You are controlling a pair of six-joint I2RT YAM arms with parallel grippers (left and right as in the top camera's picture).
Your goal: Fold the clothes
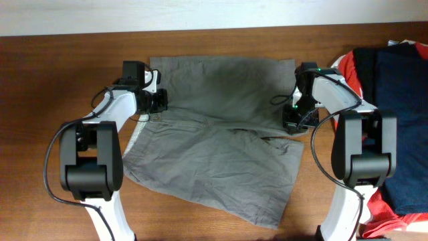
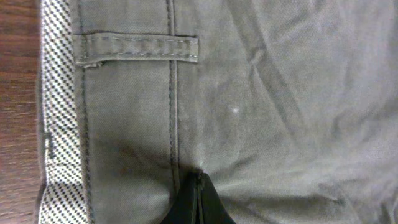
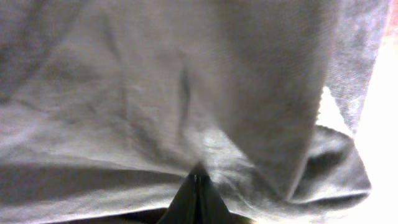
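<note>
At opposite shorts (image 1: 221, 127) edges, left hand (image 1: 161, 101) and right hand (image 1: 292, 122) clench fabric.

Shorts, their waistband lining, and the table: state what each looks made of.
The shorts: matte khaki-grey woven cloth, probably cotton twill; creases and stitched belt loop show. The waistband lining: paler fabric, fine dark-and-white check weave. The table: brown wood or wood-look laminate, visible grain, slight sheen.

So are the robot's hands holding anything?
Yes, the shorts. The left gripper pinches them by the waistband; the right gripper pinches a fold at the opposite edge.
</note>
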